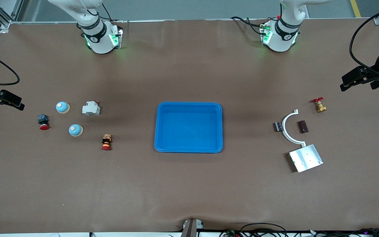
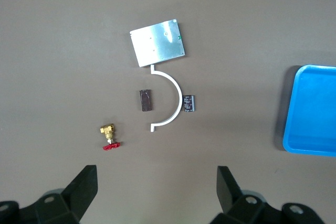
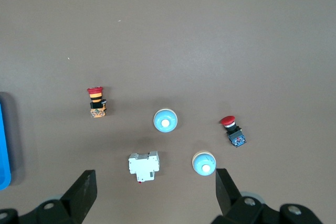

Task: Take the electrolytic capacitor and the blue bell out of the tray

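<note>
A matte brown sheet covers the worktop (image 1: 189, 184). Toward the right arm's end lie two glossy light-blue domed bells, one (image 1: 62, 107) farther from the front camera than the other (image 1: 75, 130). Beside them sit a dark push-button with a red mushroom cap (image 1: 43, 121), a boxy white plastic breaker (image 1: 90, 108), and a second red-capped button with yellow and black bands (image 1: 106, 142). At the middle stands a smooth blue plastic tray (image 1: 160, 131), rectangular with rounded corners, holding nothing. Toward the left arm's end lie a small dark cylinder, probably the capacitor (image 1: 278, 126), just beside a thin white half-ring bracket (image 1: 285, 131), a dark brown block (image 1: 303, 126), a brass valve with a red handle (image 1: 319, 105), and a flat brushed-metal plate (image 1: 305, 158). The right claw (image 3: 155, 192) hangs over the bells, spread wide and holding nothing. The left claw (image 2: 157, 190) hangs over the valve's group, likewise wide and unladen.
</note>
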### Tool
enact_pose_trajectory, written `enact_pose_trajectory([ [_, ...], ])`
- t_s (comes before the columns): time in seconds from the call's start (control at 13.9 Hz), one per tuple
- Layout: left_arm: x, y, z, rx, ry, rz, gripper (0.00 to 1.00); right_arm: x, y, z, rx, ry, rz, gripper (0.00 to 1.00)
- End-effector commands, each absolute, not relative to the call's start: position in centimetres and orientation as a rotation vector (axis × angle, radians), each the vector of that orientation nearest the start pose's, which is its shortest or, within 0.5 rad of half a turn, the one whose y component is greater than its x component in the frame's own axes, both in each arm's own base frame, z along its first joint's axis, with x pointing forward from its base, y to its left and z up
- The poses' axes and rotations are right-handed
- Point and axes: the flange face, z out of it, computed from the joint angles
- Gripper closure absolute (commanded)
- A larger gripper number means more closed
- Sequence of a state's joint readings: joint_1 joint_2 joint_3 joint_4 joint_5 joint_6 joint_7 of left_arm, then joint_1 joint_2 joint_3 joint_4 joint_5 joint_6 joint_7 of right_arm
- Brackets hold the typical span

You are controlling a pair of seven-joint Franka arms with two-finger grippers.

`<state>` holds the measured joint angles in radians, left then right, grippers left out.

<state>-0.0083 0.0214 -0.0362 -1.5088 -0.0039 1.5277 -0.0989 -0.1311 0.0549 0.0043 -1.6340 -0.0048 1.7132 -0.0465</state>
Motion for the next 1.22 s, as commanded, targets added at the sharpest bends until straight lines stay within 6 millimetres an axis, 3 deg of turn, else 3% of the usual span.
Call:
enact_pose_trajectory([
  [0.0,55.3,-2.4,64.0,-3.162,-0.088,0.010,0.00,57.6,-7.1,59.7,-3.136,0.147,-0.025,0.00],
  [0.22,55.3,-2.4,64.0,-3.162,-0.088,0.010,0.00,57.1,-7.1,61.0,-3.134,0.149,0.004,0.00],
  [1.15,55.3,-2.3,63.9,-3.162,-0.091,0.012,0.00,56.3,-6.1,62.0,-3.100,0.117,0.058,0.00],
])
